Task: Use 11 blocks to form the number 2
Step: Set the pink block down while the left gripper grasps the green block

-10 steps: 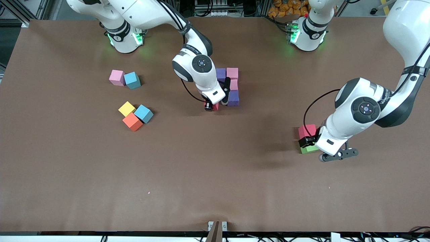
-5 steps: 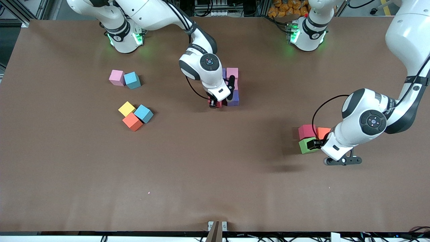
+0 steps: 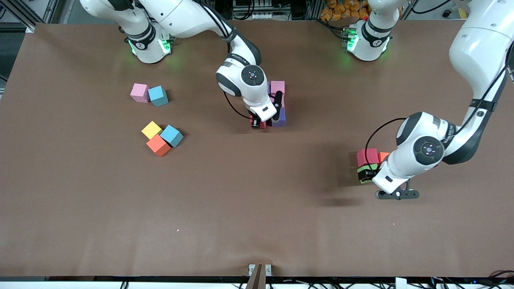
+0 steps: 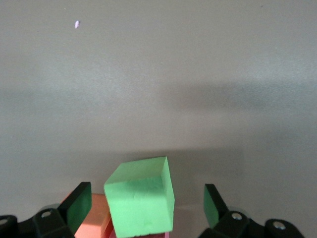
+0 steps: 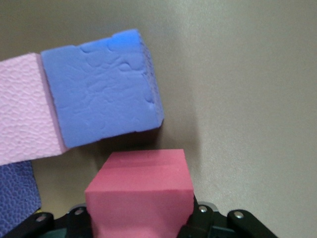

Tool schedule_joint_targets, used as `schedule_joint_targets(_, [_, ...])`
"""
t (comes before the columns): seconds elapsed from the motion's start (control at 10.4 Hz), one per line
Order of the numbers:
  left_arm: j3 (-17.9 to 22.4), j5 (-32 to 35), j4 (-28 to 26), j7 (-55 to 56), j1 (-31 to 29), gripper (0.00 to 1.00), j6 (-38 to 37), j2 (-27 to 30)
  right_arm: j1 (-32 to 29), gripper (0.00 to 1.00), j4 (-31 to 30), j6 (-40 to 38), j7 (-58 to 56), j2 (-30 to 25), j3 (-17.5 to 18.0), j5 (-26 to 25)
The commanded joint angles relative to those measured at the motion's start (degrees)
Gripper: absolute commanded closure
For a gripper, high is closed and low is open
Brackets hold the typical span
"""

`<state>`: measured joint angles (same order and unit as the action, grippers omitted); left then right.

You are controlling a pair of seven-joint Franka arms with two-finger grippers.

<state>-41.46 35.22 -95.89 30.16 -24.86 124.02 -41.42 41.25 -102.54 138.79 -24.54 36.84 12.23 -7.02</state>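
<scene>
Front view: my right gripper [image 3: 257,124] clamped on red matte cube [image 3: 260,123] beside purple cube [image 3: 280,118], left gripper [image 3: 371,175] spread wide around green cube [image 3: 365,180].

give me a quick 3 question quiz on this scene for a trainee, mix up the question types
1. True or false: the right gripper is shut on a red cube beside the purple cube.
2. Which cube sits between the open fingers of the left gripper? A) yellow B) green C) light-blue
3. Fill in: away from the arms, the yellow cube touches an orange cube and a ______ cube.

Key:
1. True
2. B, the green cube
3. light-blue
</scene>
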Motion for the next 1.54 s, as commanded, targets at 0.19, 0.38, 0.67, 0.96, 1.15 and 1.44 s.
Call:
schedule_joint_targets(0.19, [2.35, 1.17, 0.88, -0.1, 1.65, 0.0, 1.93, -1.99, 1.72, 0.75, 1.9, -0.37, 1.6, 1.31, -0.63, -0.8])
schedule_joint_targets(0.38, [2.44, 1.26, 0.88, -0.27, 1.74, 0.0, 1.93, -2.52, 2.86, 0.75, 2.86, -0.37, 1.6, 2.01, -1.59, -0.89])
schedule_joint_targets(0.67, [3.31, 1.43, 0.8, -0.27, 1.65, 0.0, 1.84, -2.61, 4.19, 0.75, 3.4, -0.37, 1.33, 2.36, -3.17, -0.89])
schedule_joint_targets(0.96, [4.11, 1.43, 0.71, -0.36, 1.74, 0.0, 1.93, -2.61, 4.62, 0.75, 3.48, -0.28, 1.33, 2.45, -3.27, -0.89])
schedule_joint_targets(1.15, [4.11, 1.43, 0.71, -0.27, 1.83, 0.0, 1.93, -2.96, 4.89, 0.75, 3.48, -0.28, 1.33, 2.45, -3.62, -0.89])
schedule_joint_targets(1.44, [4.98, 1.35, 0.71, 0.07, 3.66, 0.0, 1.93, -4.01, 5.41, 0.75, 4.27, -0.28, 1.42, 3.06, -4.06, -0.89])
